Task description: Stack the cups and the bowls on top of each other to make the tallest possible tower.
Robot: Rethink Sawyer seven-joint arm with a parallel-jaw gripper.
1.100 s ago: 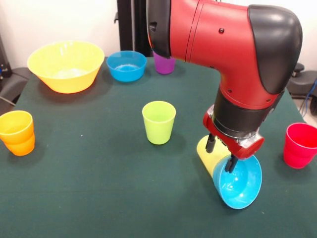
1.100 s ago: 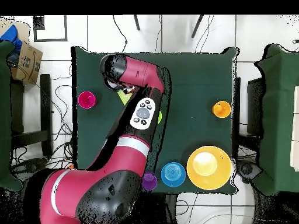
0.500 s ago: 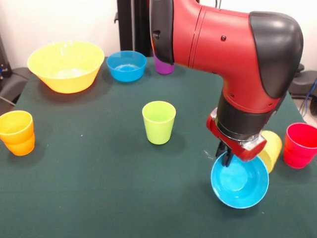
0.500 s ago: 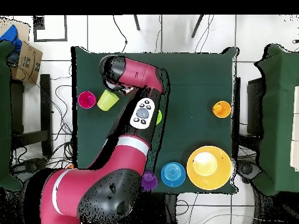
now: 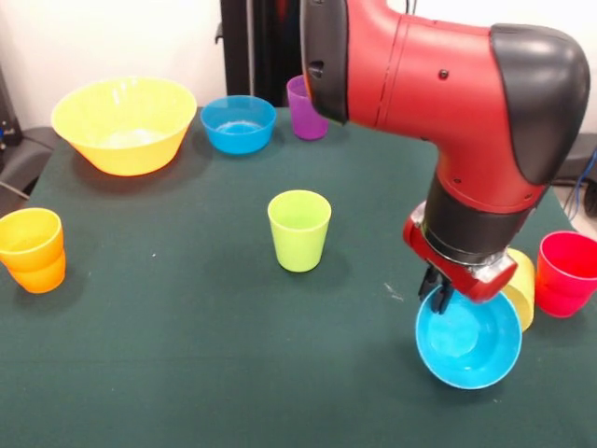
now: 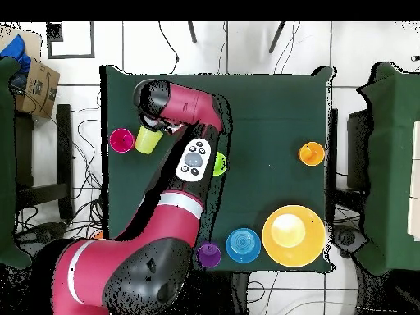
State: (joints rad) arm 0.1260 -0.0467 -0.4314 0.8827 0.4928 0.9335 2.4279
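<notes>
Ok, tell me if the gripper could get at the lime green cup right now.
Probably not yet: the gripper seems occupied with the blue bowl. The lime green cup itself stands upright and alone, nothing crowding it.

1. Bright, even light from above — the dark green tabletop (image 5: pixel 168 345) shows no glare in the front view.
2. Soft, short shadows sit just beside the lime green cup (image 5: pixel 299 230).
3. Pale highlights gleam on the arm's red shell (image 5: pixel 420 65), above that cup.
4. Front view sharp — no motion blur.
</notes>
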